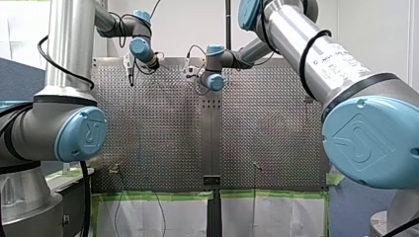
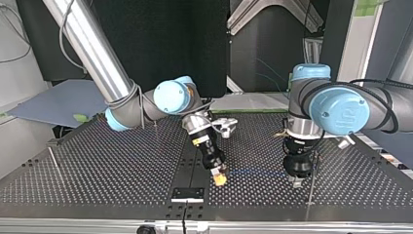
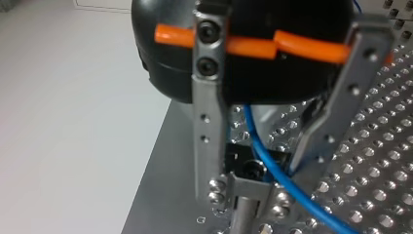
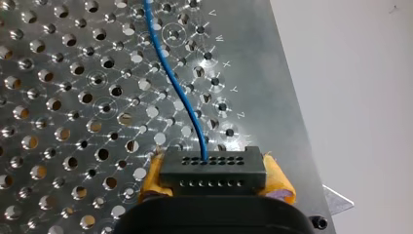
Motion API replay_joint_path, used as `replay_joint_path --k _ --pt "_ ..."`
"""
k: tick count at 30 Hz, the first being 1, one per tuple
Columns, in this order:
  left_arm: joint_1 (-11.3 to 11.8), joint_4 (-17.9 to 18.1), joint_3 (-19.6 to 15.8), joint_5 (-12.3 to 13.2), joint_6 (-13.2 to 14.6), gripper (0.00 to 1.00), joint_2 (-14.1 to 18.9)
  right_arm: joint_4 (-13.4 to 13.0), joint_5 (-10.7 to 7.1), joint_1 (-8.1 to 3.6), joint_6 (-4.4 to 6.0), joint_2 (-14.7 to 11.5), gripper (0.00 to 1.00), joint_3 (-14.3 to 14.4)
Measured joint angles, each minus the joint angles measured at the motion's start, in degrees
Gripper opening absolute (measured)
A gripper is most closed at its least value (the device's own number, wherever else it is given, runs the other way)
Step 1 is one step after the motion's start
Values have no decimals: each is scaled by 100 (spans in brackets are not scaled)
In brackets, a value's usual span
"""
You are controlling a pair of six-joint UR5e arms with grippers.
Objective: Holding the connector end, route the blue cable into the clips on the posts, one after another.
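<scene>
1. Perforated metal table [image 2: 97,170] lies under both arms
2. My right gripper [image 4: 214,178] has its yellow fingers [image 4: 278,181] pinching the black connector [image 4: 212,168]; the blue cable [image 4: 171,73] runs from it over the table
3. My left gripper [image 3: 253,180] has its metal fingers [image 3: 208,131] spread, with the cable passing between them above a clip [image 3: 246,191]

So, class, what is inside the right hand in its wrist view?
A black connector sits between the right hand's yellow pads, the blue cable leaving one of its holes. Its rear is covered by the hand's black body.
</scene>
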Motion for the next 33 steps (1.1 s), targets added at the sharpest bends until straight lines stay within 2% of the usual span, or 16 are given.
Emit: replay_joint_path --k 1,19,20,21,23,28,32,33 --pt "0 0 -1 0 -6 0 1 0 0 -3 -1 3 0 6" --pt "-1 -1 -1 -92 -29 0 7 -1 2 -19 -2 12 0 26" --pt "-3 -3 -1 -93 -28 9 8 0 2 -20 -2 12 0 26" --pt "-4 -9 0 -104 -27 9 14 1 6 -21 -2 13 0 25" --pt "-5 -21 -1 -125 -33 23 30 1 4 -29 -2 15 0 27" --pt "-31 -51 -1 -203 -54 23 73 0 1 -23 -2 15 0 26" --pt "-46 -71 -1 -208 -57 11 85 0 2 -23 -2 20 0 26" --pt "-49 -76 -1 -204 -58 11 85 0 2 -23 -2 20 0 25"
